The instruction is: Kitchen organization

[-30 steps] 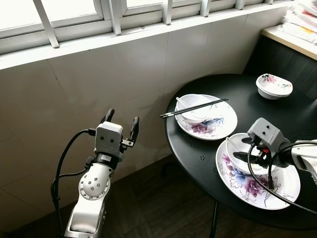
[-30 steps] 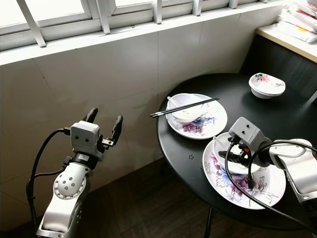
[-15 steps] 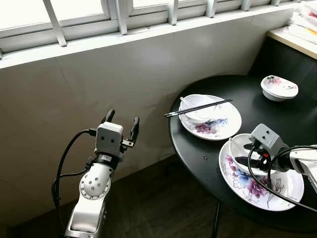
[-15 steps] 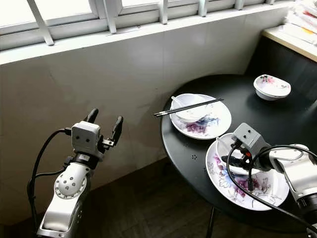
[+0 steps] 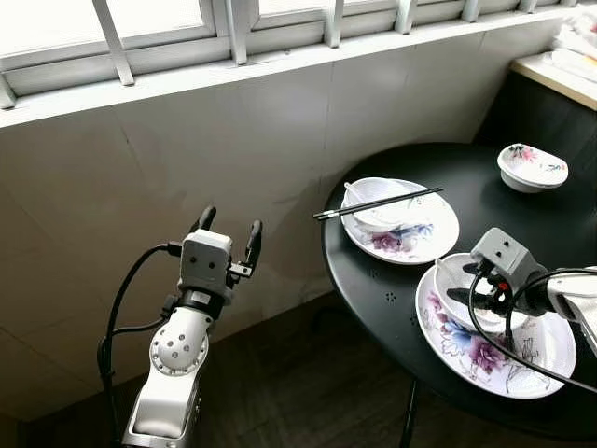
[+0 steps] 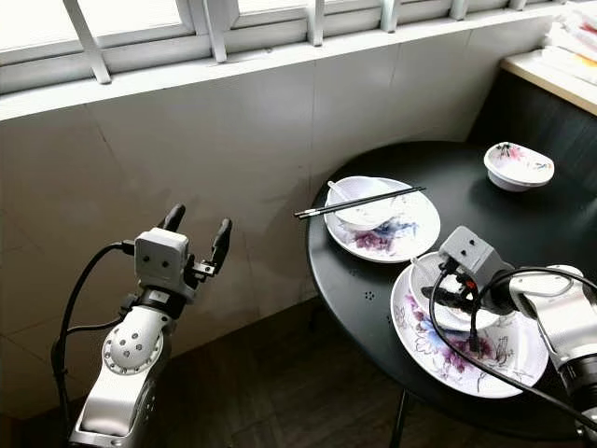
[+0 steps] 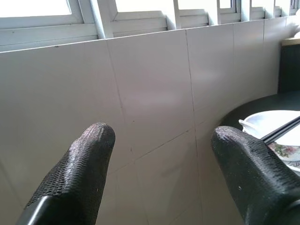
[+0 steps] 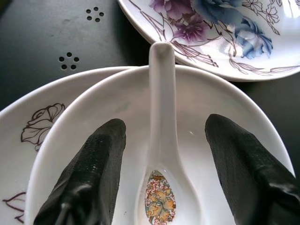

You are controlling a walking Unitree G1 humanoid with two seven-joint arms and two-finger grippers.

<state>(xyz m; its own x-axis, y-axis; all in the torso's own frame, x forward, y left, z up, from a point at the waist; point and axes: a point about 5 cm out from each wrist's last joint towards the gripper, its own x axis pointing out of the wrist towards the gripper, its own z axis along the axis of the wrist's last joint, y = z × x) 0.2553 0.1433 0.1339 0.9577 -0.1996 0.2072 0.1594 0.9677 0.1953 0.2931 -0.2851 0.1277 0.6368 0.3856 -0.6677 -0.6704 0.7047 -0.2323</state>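
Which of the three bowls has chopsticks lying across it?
The bowl on the far plate, by the table's window side; the black chopsticks bridge its rim.

We count two white floral-painted ceramic plates: far one [image 5: 431, 238], near one [image 5: 522, 359]. Three white ceramic bowls: one on far plate [image 5: 382, 204], one on near plate [image 8: 140, 140], one apart with pink flower print [image 5: 534, 166]. Two white ceramic spoons [image 8: 161, 140] [image 5: 354, 193]. One pair black chopsticks [image 5: 378, 203]. One round black tabletop [image 5: 373, 280].
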